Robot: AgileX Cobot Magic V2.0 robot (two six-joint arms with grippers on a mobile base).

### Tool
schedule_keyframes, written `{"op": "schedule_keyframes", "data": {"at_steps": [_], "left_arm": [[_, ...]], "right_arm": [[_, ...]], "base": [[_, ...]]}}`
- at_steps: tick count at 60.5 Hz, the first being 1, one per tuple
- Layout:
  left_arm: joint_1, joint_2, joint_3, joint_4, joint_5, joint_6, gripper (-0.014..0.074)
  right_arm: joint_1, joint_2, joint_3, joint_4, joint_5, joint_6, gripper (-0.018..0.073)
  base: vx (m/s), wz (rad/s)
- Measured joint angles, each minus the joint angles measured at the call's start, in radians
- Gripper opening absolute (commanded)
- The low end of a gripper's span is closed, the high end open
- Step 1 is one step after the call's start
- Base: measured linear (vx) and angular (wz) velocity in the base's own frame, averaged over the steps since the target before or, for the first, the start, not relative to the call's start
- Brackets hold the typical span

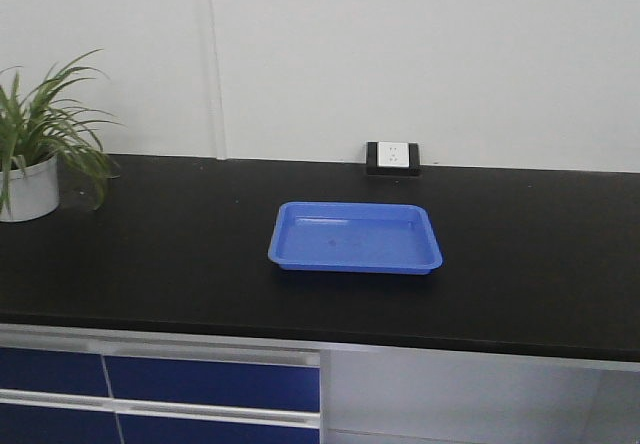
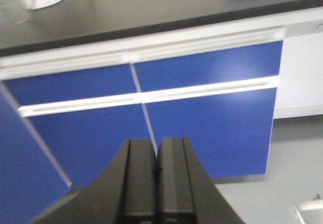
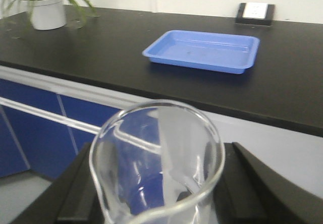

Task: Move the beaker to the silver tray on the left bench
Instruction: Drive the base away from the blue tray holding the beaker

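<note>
Two end effectors are hovering before the worktop [image 3: 101, 47], the left end effector [image 2: 156, 183] clenched empty facing blue drawers [image 2: 212, 128], the right end effector [image 3: 161, 199] clasping the beaker [image 3: 156, 148] upright, well short of the blue tray [image 3: 202, 50].

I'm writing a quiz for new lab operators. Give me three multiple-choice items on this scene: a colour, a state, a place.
1. The tray is: A silver, B blue, C white.
2. The left hand is: A shut and empty, B wide open, C gripping a rod.
3. The beaker is: A in the tray, B in the right hand, C in the left hand.
Answers: B, plainly blue on the black bench; A, its fingers meet with nothing between; B, the right hand's fingers flank the glass.
</note>
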Motion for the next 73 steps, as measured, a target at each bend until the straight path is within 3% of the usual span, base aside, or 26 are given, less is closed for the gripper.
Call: {"op": "schedule_keyframes", "data": {"at_steps": [36,73], "left_arm": [[0.000,0.000,0.000,0.000,0.000,0.000,0.0001],[0.000,0.000,0.000,0.001,0.000,0.000,0.0001]], "right_arm": [[0.000,0.000,0.000,0.000,0.001,0.000,-0.0011],[0.000,-0.002,0.000,0.000,0.004,0.000,-0.0011]], "base": [[-0.30,0.44],[-0.18,0.71]]}}
